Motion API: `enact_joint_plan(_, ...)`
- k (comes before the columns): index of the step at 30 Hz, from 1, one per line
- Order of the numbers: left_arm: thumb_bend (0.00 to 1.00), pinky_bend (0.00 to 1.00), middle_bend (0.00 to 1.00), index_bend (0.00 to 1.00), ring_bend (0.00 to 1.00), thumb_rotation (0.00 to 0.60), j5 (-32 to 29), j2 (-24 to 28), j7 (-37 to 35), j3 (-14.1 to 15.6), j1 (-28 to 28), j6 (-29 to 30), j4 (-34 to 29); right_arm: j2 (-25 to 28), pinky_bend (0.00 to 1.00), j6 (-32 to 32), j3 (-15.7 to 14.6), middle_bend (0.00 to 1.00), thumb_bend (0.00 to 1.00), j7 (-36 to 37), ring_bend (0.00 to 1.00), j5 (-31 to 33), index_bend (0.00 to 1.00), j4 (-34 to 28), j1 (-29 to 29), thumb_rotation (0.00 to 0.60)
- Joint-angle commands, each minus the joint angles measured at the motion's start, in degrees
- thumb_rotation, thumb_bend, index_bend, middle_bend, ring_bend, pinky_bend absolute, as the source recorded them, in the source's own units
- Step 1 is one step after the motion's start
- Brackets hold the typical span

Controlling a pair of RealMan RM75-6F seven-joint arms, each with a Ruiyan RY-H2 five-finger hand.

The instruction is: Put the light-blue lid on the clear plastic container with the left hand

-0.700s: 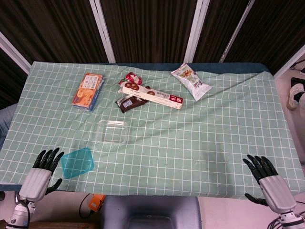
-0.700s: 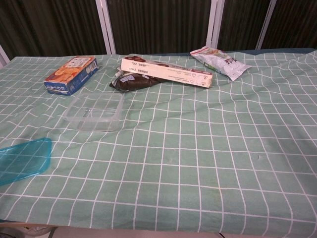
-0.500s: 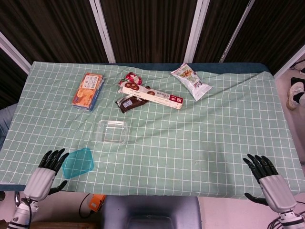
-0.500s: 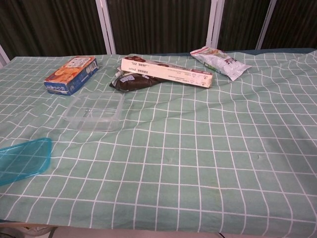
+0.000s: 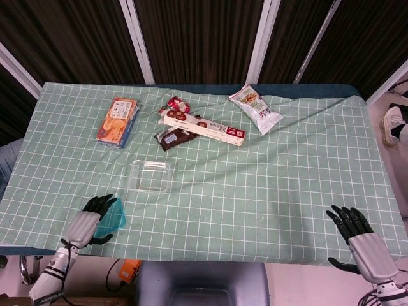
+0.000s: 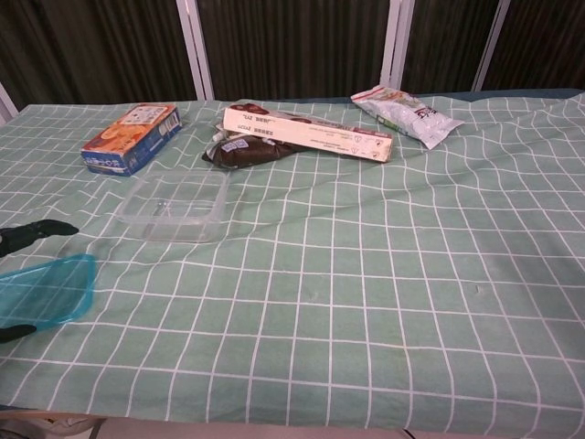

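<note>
**Two hands low at the near edge, lid under the left one**

Starting far left: the left hand [image 5: 85, 224] is at the near-left corner of the table [image 5: 287, 191], sitting over the lid [image 5: 113, 215]. From the head camera the hand covers most of the lid, only its right part pokes out. Fingers look loosely spread with dark tips reaching over the lid's far edge, thumb off to the near side. Can't honestly tell if it's actually touching or gripping the lid or just above it. The chest camera only catches a few black fingertips [image 6: 41, 229] at the left border, plus the lid [image 6: 50, 288] lying flat on the green checked cloth.

Next over, a bit further back and to the right of the lid, is the container [image 5: 151, 175], open side up, not touching the lid. In the chest view the container [image 6: 174, 206] sits well clear of the lid too.

Behind that, along the far half: an orange and blue box [image 5: 118, 121] on the left, then a dark wrapper [image 5: 172, 137] tucked against a long cream box [image 5: 204, 128] lying at an angle, with a red packet [image 5: 176, 104] just behind it. Further right is a white snack bag [image 5: 255, 109].

Far right, the right hand [image 5: 361, 241] hangs off the near-right corner of the table, fingers apart and pointing forward, holding nothing.
</note>
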Motion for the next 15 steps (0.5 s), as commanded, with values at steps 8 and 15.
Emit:
enact_joint_plan(8, 0.20, 0.01, 0.00, 0.00, 0.00, 0.600, -2.7, 0.1, -0.6, -0.5, -1.3, -2.9, -0.6, -0.1, 0.00, -0.5, 0.0, 0.16, 0.18, -0.5, 0.00, 0.0, 0.01, -0.2, 0.2, 0.600)
enact_joint_plan(15, 0.20, 0.01, 0.00, 0.00, 0.00, 0.600, -4.8, -0.3, -1.1, -1.0, -2.0, -4.7, -0.2, 0.0, 0.00, -0.6, 0.0, 0.16, 0.18, -0.3, 0.00, -0.1, 0.01, -0.3, 0.3, 0.600)
